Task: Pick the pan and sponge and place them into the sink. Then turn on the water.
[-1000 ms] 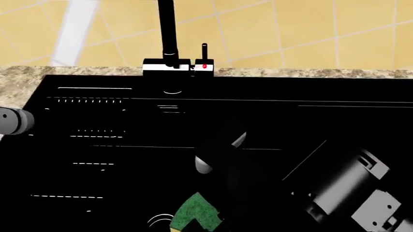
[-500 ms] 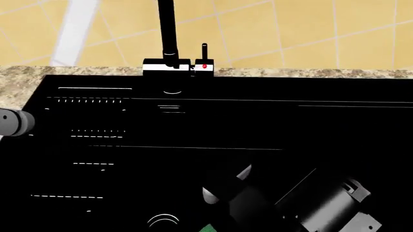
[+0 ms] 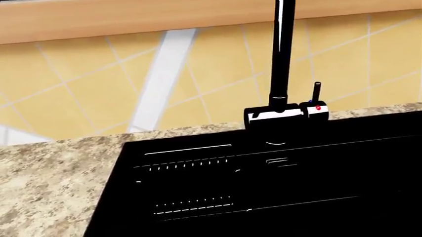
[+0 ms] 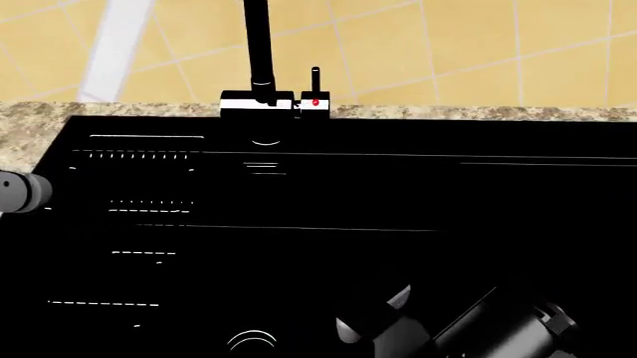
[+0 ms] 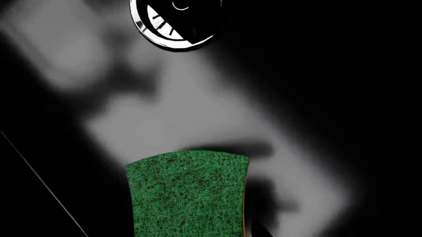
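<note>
The small green-topped, yellow-based sponge (image 5: pixel 188 195) lies in the black sink (image 4: pixel 418 194), at 6 o'clock from the drain; it looks light and soft, best pinched by its wavy sides. I cannot tell either gripper's state.

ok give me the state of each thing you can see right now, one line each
Faucet: upright, no water running from it.
Faucet handle: upright beside the spout.
Sink: no water showing in it.
Sponge: green side facing the right wrist camera, over the sink floor; held or released, cannot tell.
Drain: uncovered, beyond the sponge.
Right gripper: low over the sink, fingers mostly hidden.
Pan: not in view.
</note>
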Motion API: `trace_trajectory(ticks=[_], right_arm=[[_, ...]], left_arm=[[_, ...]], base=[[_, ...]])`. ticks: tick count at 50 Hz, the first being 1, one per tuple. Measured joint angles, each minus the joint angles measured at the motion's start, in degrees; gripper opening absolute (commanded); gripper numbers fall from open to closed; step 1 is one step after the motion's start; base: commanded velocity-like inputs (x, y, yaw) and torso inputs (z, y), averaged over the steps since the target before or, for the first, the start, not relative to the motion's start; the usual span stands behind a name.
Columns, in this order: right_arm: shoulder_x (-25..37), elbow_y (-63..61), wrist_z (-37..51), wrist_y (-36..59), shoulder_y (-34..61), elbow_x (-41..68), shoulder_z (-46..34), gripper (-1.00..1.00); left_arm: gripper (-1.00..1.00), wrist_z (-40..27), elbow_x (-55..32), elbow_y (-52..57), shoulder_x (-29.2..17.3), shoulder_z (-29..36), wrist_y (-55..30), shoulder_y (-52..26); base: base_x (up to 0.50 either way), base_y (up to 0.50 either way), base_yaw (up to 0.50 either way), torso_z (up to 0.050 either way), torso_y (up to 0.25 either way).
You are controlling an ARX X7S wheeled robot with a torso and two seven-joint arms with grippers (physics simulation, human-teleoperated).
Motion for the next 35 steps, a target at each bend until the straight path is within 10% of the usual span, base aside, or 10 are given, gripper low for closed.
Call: trace_trajectory(ticks=[15,16,35], right_arm=[[-0.8,2.6,-0.4,-0.2,-0.4,-0.8,-1.3,-1.0],[-0.8,2.8,-0.4,-0.2,-0.4,-0.8,-1.3,1.0],[-0.1,1.1,0.7,1.2,1.8,1.6,1.3,1.0]], left_arm=[[1.0,0.0,-0.1,-0.2,-0.2,0.2,0.4,0.0],[1.0,0.0,-0.2,-0.2,-0.2,0.2,0.4,0.1],[1.0,0.0,-0.2,-0.6,-0.3,0.7,0.8,-0.2]], base=[[0.0,0.0,0.0,0.0,-0.001],[0.0,0.0,0.0,0.0,0.0],[0.0,0.0,0.0,0.0,0.0]])
